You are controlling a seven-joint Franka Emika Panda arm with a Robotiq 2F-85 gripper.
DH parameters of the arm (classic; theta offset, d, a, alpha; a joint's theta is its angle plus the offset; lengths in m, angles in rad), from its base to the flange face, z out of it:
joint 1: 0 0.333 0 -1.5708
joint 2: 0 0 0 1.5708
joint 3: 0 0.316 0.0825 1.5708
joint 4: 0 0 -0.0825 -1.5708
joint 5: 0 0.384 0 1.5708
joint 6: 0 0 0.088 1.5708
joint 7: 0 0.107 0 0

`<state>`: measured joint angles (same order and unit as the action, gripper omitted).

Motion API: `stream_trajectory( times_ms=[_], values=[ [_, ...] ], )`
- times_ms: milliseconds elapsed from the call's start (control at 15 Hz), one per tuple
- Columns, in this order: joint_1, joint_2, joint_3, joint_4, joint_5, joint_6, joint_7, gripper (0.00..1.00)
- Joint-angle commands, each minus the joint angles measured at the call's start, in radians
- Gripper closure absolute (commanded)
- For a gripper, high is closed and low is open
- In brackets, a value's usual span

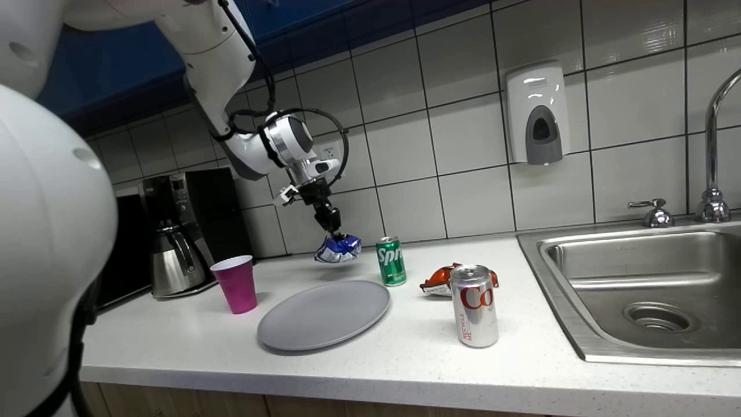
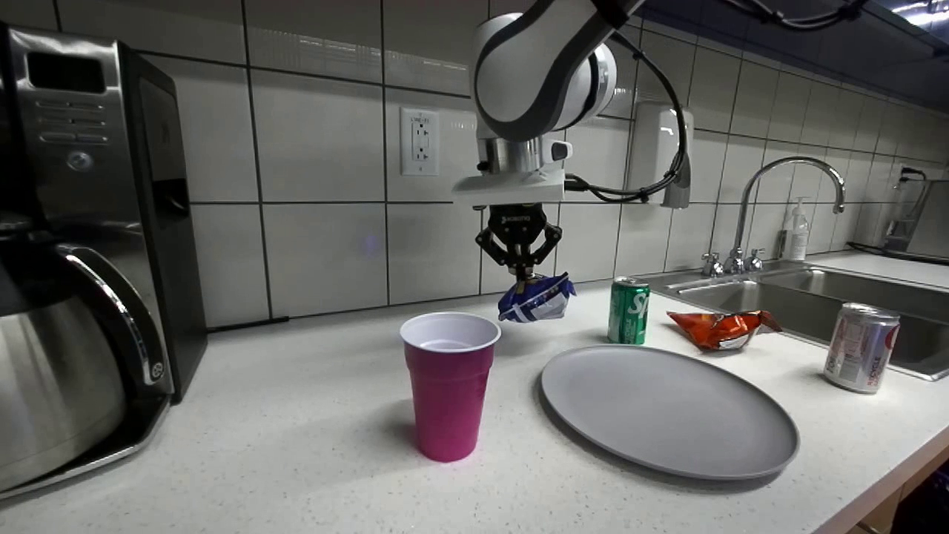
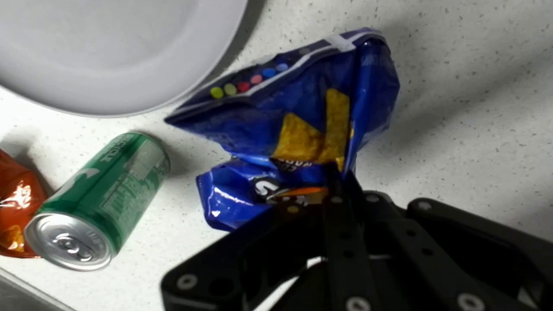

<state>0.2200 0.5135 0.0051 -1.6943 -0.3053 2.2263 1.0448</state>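
Observation:
My gripper [image 1: 334,230] is shut on a blue chip bag [image 1: 338,249] and holds it above the counter, as both exterior views show. In the wrist view the fingertips [image 3: 343,172] pinch the crumpled bag [image 3: 259,129], and its lower part is hidden behind the fingers. A green Sprite can [image 2: 629,311] stands beside the held bag. A grey round plate [image 2: 667,408] lies in front of them with nothing on it. An orange chip bag [image 2: 719,330] lies to the can's right, near a silver Coke can [image 1: 476,313]. A magenta cup [image 2: 451,400] stands upright left of the plate.
A coffee maker with a steel carafe [image 1: 176,260] stands at the left end of the counter. A steel sink [image 1: 558,301] with a tap [image 1: 713,174] is at the right. The tiled wall [image 2: 319,252] with an outlet [image 2: 420,141] and a soap dispenser [image 1: 537,113] is behind.

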Motion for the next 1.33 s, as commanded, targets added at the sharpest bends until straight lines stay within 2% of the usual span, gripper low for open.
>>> stream_trajectory(
  times_ms=[0, 533, 600, 667, 733, 1267],
  values=[
    [0.007, 0.063, -0.013, 0.107, 0.029, -0.058, -0.066, 1.0],
    [0.009, 0.133, -0.022, 0.191, 0.053, -0.088, -0.11, 1.0],
    [0.009, 0.138, -0.023, 0.198, 0.059, -0.092, -0.115, 0.74],
    [0.012, 0.141, -0.026, 0.203, 0.061, -0.094, -0.117, 0.73],
    [0.014, 0.144, -0.029, 0.208, 0.062, -0.098, -0.117, 0.67],
    [0.033, 0.079, -0.027, 0.16, 0.059, -0.109, -0.107, 0.08]
  ],
)
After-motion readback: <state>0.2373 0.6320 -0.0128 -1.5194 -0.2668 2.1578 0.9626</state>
